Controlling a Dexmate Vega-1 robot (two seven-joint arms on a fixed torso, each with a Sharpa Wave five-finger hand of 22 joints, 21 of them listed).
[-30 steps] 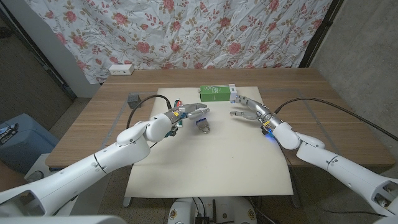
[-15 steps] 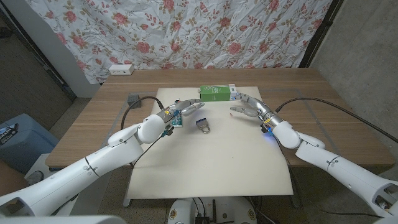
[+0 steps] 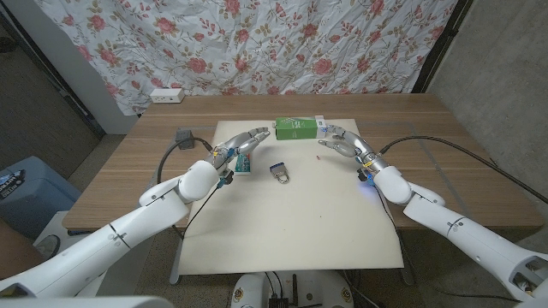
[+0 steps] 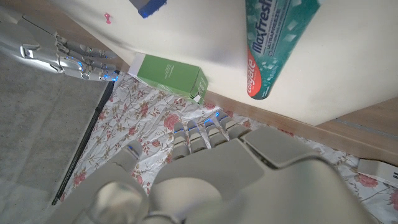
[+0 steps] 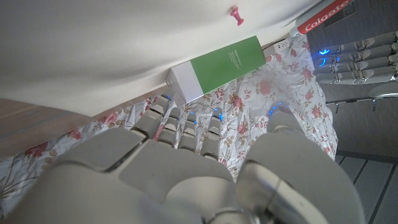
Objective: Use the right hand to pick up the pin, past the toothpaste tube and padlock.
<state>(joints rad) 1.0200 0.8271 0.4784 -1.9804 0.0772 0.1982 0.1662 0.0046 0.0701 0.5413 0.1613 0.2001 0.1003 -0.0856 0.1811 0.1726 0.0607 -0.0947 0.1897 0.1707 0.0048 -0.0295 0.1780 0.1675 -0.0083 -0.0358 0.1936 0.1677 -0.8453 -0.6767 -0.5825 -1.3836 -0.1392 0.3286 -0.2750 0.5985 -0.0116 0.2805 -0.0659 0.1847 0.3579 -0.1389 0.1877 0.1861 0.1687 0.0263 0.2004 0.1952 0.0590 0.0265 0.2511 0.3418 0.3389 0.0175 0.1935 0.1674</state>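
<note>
Right hand (image 3: 341,144) hovers over the far right part of the white mat (image 3: 291,214), fingers spread apart and holding nothing. The small pink pin (image 3: 318,157) lies on the mat just beside those fingertips, apart from them. The green box (image 3: 295,128) sits at the mat's far edge, close by. Left hand (image 3: 242,144) is open too, fingers extended above the toothpaste tube (image 3: 246,162), not gripping it. The padlock (image 3: 280,174) lies between the two hands.
</note>
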